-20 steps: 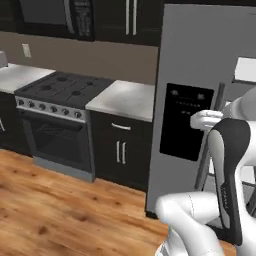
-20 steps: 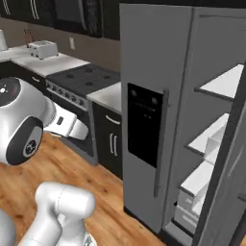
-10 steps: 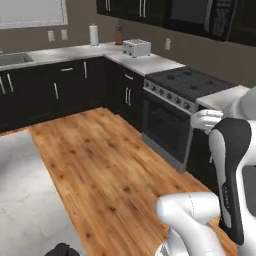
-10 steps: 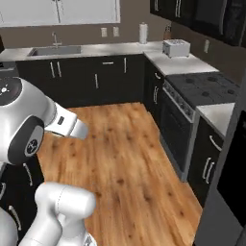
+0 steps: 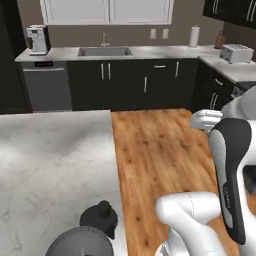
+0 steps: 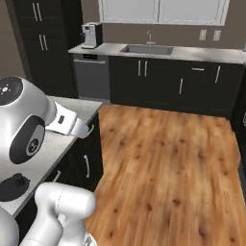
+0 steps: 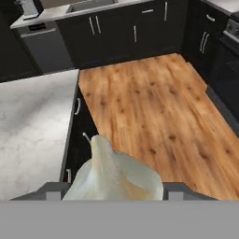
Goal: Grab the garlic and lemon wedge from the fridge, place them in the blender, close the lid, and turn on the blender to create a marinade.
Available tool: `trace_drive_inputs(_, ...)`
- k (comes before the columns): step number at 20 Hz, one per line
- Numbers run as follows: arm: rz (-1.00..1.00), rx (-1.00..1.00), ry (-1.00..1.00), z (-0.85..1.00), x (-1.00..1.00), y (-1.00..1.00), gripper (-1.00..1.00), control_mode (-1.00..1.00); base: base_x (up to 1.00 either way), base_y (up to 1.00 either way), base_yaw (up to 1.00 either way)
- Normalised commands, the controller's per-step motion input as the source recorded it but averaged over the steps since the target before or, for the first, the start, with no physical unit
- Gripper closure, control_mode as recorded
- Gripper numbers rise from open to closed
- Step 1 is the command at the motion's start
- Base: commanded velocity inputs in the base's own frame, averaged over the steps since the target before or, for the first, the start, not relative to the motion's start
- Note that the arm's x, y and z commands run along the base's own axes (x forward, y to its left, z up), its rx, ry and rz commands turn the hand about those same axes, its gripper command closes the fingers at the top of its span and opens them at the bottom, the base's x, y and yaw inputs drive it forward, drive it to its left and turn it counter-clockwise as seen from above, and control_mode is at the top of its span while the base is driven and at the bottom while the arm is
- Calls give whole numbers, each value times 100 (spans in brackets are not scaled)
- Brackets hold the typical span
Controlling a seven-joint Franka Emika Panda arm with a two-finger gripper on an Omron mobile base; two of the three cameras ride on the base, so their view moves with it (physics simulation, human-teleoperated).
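1. Tool (image 7: 114,190) is pinching the garlic (image 7: 114,173), with its jaws standing wide around the fat of the bulb. In the hand view the bulb is sitting at 6 o'clock, its pointed tip aiming toward 12.
2. Garlic is looking pale, papery and rounded. Judging from that, it is likely handling as a light, fairly firm thing with a loose, slippery skin that could be shearing off under a hard squeeze.
3. Taking hold across the widest part of the bulb is seeming the safest choice. The tapering tip would be giving the fingers little to bear on and letting the bulb squirt out.
4. Blender (image 5: 79,243) is standing on the pale marble counter (image 5: 50,160), at 7 o'clock in the left base view. Its top is facing up with no cap on it.
5. Lid (image 5: 99,218) is lying on the counter just beside the blender, at about 1 o'clock from it. I cannot tell whether the two are touching. In the right base view it is showing at 8 o'clock, below the white arm.
6. Dropping so light a bulb could be making it bounce or roll off the rim, so I am judging that a low release, centred over the opening, is called for.
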Motion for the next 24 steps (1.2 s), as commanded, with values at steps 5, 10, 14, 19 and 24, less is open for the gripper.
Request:
trace_drive_inputs(5, 0, 0, 0, 0, 0, 0, 100, 100, 16, 1, 68)
trace_drive_inputs(10, 0, 0, 0, 0, 0, 0, 100, 100, 0, -6, 90)
trace_drive_inputs(14, 0, 0, 0, 0, 0, 0, 100, 100, 0, -10, 99)
trace_drive_inputs(19, 0, 0, 0, 0, 0, 0, 100, 100, 0, 0, 100)
trace_drive_inputs(24, 0, 0, 0, 0, 0, 0, 100, 100, 0, 15, 99)
